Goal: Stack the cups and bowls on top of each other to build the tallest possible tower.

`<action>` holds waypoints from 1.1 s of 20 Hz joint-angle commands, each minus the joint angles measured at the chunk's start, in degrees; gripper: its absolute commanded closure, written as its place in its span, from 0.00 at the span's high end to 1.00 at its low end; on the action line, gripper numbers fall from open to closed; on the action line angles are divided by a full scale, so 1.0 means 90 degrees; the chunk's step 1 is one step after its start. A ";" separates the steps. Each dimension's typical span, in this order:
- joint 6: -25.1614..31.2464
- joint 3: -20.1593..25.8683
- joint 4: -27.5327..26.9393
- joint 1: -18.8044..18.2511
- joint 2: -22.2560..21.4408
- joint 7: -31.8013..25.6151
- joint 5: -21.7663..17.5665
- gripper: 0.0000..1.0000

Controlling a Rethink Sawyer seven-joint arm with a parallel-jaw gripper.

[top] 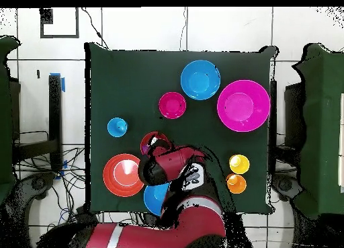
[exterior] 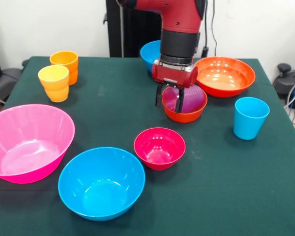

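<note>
Over the far middle of the green desk (exterior: 113,103) the pincer (exterior: 170,98) hung low, its dark fingers (exterior: 160,94) spread astride the near rim of the purple cup (exterior: 186,102); that cup sat nested in the small orange-red bowl (exterior: 184,114); whether the pads touched the rim I could not tell; to do the step well, I judged, it should close squarely on the wall and lift straight up, lest the bowl drag along; from the pincer the cup lay at about three o'clock in the front view, just beside it; the small magenta bowl (exterior: 159,147) waited at six o'clock, well apart.
</note>
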 commanded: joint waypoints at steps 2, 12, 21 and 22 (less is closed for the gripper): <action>0.0371 0.1563 0.1012 -0.0487 0.0608 -0.0148 -0.0414 1.00; 0.0787 0.2528 0.1220 -0.1308 0.0612 -0.0753 -0.0936 1.00; 0.1151 0.3458 0.1705 -0.2087 0.0081 -0.1219 -0.1381 1.00; 0.1259 0.3660 0.1803 -0.2257 0.0049 -0.1289 -0.1398 1.00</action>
